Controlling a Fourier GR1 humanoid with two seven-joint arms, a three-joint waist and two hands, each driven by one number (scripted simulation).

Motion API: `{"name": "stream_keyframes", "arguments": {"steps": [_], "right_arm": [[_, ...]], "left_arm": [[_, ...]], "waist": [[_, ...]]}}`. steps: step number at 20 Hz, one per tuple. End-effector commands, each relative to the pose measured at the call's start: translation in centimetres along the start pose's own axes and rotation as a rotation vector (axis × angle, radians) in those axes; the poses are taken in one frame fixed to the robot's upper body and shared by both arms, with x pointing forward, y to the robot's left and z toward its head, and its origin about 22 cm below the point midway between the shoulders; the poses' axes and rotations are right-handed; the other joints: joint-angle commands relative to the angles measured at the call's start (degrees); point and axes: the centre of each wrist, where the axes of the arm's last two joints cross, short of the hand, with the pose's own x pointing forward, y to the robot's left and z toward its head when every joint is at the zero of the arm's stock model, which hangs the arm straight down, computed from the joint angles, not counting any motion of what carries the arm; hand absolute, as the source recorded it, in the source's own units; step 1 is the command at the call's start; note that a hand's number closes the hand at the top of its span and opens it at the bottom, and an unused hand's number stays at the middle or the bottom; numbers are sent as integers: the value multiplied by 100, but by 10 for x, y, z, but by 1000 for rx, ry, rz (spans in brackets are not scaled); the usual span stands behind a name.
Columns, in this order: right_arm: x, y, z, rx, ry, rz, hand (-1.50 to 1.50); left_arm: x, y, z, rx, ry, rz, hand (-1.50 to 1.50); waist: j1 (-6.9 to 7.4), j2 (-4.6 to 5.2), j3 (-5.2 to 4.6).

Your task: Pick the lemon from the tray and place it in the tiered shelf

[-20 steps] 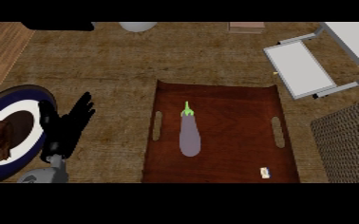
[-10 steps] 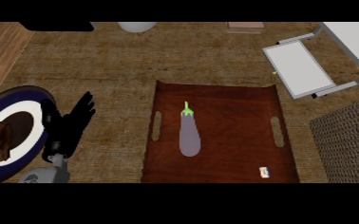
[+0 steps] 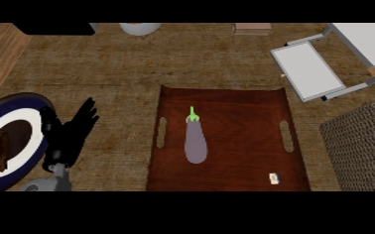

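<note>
From the head view I count one dark red tray [image 3: 242,104], one eggplant [image 3: 195,143], one blue-rimmed plate [image 3: 21,101] and one grey tiered shelf [image 3: 307,71]. No lemon shows; what lies on the tray, centre-left of the frame, is a long purple eggplant with a green stem pointing up-frame. A small white item [image 3: 274,178] sits near the tray's lower right corner. My left hand [image 3: 70,134] rests at lower left beside the plate, fingers straight and spread, holding nothing. I can't see my right hand.
</note>
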Motion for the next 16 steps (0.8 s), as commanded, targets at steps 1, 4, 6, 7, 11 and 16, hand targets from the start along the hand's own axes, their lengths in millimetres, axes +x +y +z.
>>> {"name": "stream_keyframes", "arguments": {"steps": [1, 4, 6, 7, 11, 16], "right_arm": [[0, -18, -15, -150, 88, -64, -150], [-6, -32, -23, -244, 111, -133, -150], [-6, -51, -37, -272, 120, -148, -150], [3, -57, -23, -268, 128, -167, -150], [-11, -91, -23, -235, 146, -161, -150], [-32, -133, 2, -180, 124, -199, -150]], "left_arm": [[-6, 15, 4, 23, 49, 6, 0], [-7, 17, 6, 30, 36, 10, 0], [-5, 15, 6, 35, 39, 10, 0], [0, 10, 3, 33, 32, 2, 0], [-5, 21, 1, 65, 34, 20, 0], [-15, 21, 8, 51, 57, 13, 0]], "waist": [[-109, -40, -11], [-144, -55, -11], [-191, -73, -7], [-192, -78, -12], [-310, -107, -10], [-317, -116, -9]]}}
